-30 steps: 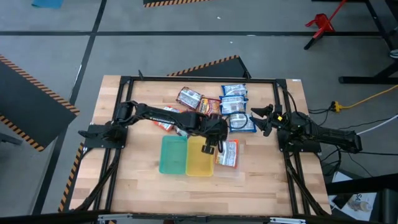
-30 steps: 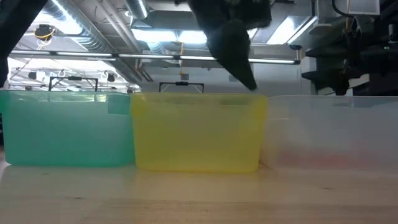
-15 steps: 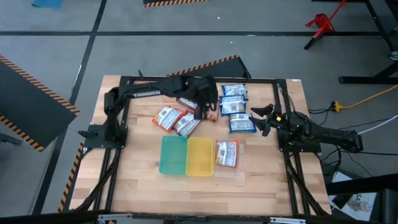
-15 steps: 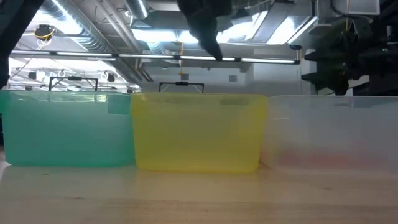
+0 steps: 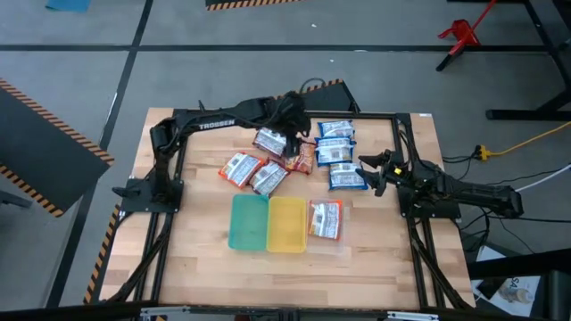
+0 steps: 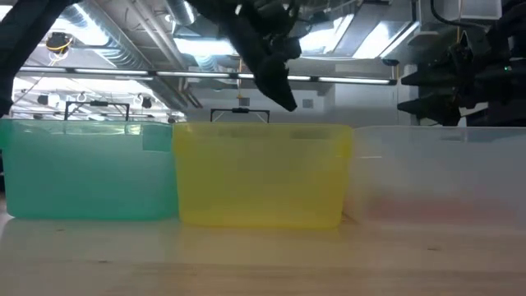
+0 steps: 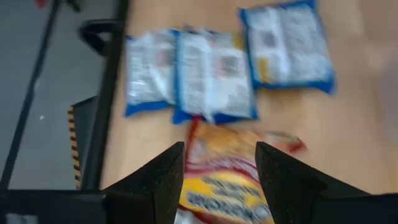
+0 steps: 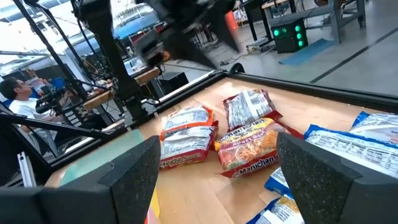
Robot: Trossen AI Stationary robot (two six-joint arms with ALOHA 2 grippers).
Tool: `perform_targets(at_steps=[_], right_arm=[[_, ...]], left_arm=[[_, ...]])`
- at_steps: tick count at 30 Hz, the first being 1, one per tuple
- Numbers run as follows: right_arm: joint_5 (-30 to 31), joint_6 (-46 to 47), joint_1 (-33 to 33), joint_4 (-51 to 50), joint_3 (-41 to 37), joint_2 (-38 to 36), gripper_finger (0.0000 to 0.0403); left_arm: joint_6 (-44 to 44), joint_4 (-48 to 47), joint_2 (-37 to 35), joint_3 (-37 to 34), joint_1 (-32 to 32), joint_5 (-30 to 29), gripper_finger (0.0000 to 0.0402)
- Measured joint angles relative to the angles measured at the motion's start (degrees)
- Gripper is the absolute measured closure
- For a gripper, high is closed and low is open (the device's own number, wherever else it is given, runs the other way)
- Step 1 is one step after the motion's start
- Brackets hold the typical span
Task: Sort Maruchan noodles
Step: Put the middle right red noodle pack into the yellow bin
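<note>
Desk [image 5: 187, 267]: light wood planks with a black frame around the edge, seen from above.

Left arm: base at the desk's left edge, reaching across the far side. Left claw [image 5: 292, 125] hangs over the far-centre packets; in its wrist view the two fingers [image 7: 163, 180] stand apart with nothing between them, a red-orange packet [image 7: 230, 171] lying below the gap.

Orange-and-white packets, left group: two [image 5: 239, 168] [image 5: 268, 177] lying side by side, tilted, just beyond the trays.

Green tray [image 5: 249, 221]: near the desk's centre, its long side touching the yellow tray; nothing visible inside it.

Yellow tray [image 5: 286, 224]: between the green and clear trays; nothing visible inside it.

Packets, far centre: one pale packet [image 5: 270, 141] and one red-orange packet [image 5: 303, 156], both just beneath the left claw.

Clear tray [image 5: 327, 239]: right of the yellow tray, holding one orange-and-white packet [image 5: 325, 219].

Blue-and-white packets: three in a column [image 5: 336, 130] [image 5: 335, 151] [image 5: 346, 177], right of centre, the nearest just beside the right claw.

Right arm: lies across the desk's right edge. Right claw [image 5: 371, 171] points toward the blue-and-white packets, fingers [image 8: 124, 180] spread wide, holding nothing.
</note>
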Motion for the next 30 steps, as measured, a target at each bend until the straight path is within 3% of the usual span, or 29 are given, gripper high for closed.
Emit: perform_targets(at_steps=[5, 8, 13, 18, 30], right_arm=[[0.0, 0.0, 0.0, 0.0, 0.0, 0.2, 0.0097], [0.0, 0.0, 0.0, 0.0, 0.0, 0.4, 0.0097], [0.0, 0.0, 0.0, 0.0, 0.0, 0.4, 0.0097], [0.0, 0.0, 0.0, 0.0, 0.0, 0.4, 0.0097], [-1.1, 0.2, 0.0, -0.2, 0.0, 0.4, 0.0097]], left_arm=[[-4.5, 1.7, 2.0, -0.3, 2.8, 5.5, 0.0202], [2.0, -1.0, 2.1, -0.3, 1.3, 7.9, 0.0202], [19.8, -1.6, 2.2, -0.3, -5.6, -0.5, 0.0200], [30.0, 0.6, 4.2, -0.2, -9.7, -3.4, 0.0201], [38.9, 2.5, 11.4, -0.2, -11.8, -5.3, 0.0199]])
